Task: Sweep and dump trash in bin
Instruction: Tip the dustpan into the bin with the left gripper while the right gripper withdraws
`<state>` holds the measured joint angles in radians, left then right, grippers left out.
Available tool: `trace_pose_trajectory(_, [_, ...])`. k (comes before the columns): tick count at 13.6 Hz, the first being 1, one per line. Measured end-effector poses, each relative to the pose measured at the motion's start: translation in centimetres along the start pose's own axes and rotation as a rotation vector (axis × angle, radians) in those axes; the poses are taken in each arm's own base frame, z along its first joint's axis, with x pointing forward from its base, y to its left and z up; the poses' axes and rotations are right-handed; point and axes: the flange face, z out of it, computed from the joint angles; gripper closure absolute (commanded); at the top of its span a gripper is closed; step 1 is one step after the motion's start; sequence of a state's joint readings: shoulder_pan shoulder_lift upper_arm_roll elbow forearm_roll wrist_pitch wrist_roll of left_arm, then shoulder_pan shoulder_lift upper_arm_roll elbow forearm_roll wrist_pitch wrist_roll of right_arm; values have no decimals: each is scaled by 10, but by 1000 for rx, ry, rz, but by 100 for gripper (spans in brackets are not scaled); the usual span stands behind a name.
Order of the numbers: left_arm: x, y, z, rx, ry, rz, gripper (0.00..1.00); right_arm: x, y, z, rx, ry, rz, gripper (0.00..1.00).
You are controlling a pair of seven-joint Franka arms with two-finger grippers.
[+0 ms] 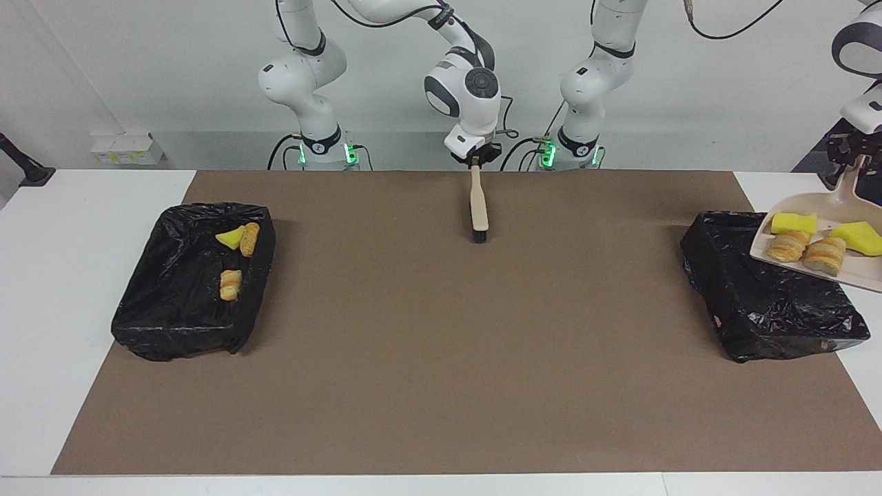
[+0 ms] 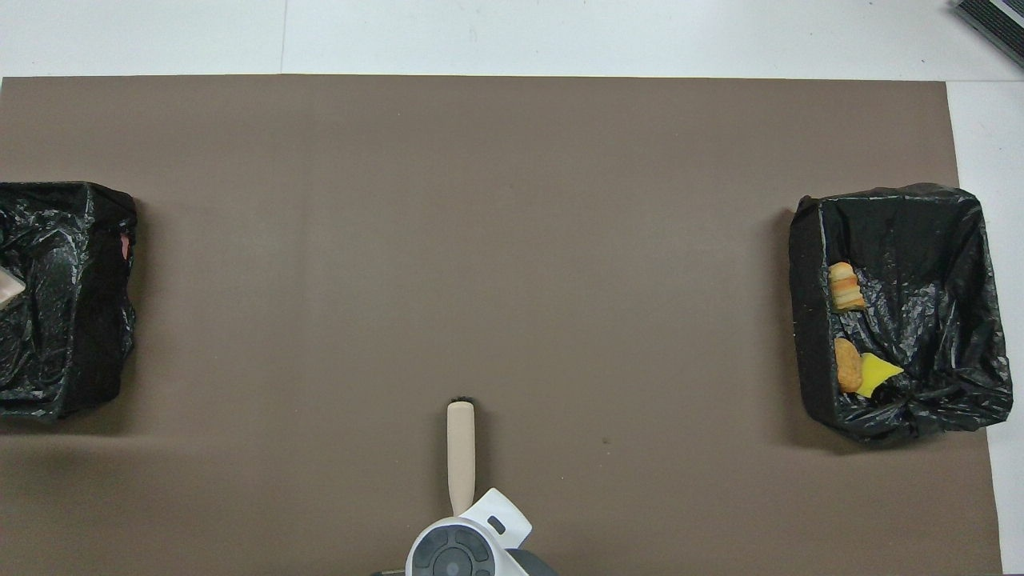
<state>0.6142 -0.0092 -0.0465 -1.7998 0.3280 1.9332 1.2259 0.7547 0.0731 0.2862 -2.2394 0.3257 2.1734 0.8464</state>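
Facing view: four pieces of trash, two yellow sponge bits [image 1: 794, 222] and two bread pieces [image 1: 790, 246], are carried on a beige dustpan [image 1: 823, 270]. The dustpan is held in the air over the black-lined bin [image 1: 765, 303] at the left arm's end of the table. Its handle is clamped in the left gripper [image 1: 853, 160] at the edge of the view.

Three further pieces, one yellow bit [image 1: 231, 238] and two bread pieces [image 1: 231, 284], are seen lying inside a second black-lined bin [image 1: 186, 324] at the right arm's end.

A brush [image 1: 478, 207] is clenched by its handle in the right gripper [image 1: 475, 158], bristles down, over the brown mat [image 1: 441, 386] close to the robots' edge of it. Whether the bristles touch the mat cannot be told.
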Motion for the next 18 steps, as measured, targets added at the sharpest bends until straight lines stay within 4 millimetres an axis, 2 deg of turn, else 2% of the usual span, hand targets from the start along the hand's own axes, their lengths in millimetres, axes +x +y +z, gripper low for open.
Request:
trace_pose_trajectory(2, [3,-7,-4,68,-77,154,100,3,1,-1,3,-1,7,60])
trace_pose_trajectory(3, [5,-10,-7,102,-113,230,100,6,3,-3,6,-1,15,56])
trace_pose_trajectory(4, [7,-14,-8,135,-162,302,100,14,6,-5,11,-3,29,27])
trace_pose_trajectory(5, [9,-16,-7,155,-205,350,100,22,7,-9,19,-3,42,4])
trace_pose_trajectory(8, [25,-21,-4,207,-333,468,100,61,10,-30,66,5,92,0])
trace_pose_trajectory(10, [38,-22,-5,236,-358,510,100,97,26,-61,122,37,156,0])
trace_pose_trajectory(12, [58,-23,-12,283,-390,566,100,137,60,-108,193,94,233,0])
trace_pose_trajectory(14, [81,-26,-23,336,-438,625,100,167,100,-151,226,156,291,0])
trace_pose_trajectory(16, [95,-31,-28,403,-476,680,100,184,137,-176,176,217,318,0])
trace_pose_trajectory(18, [103,-34,-28,445,-494,714,100,198,172,-190,127,259,307,0])
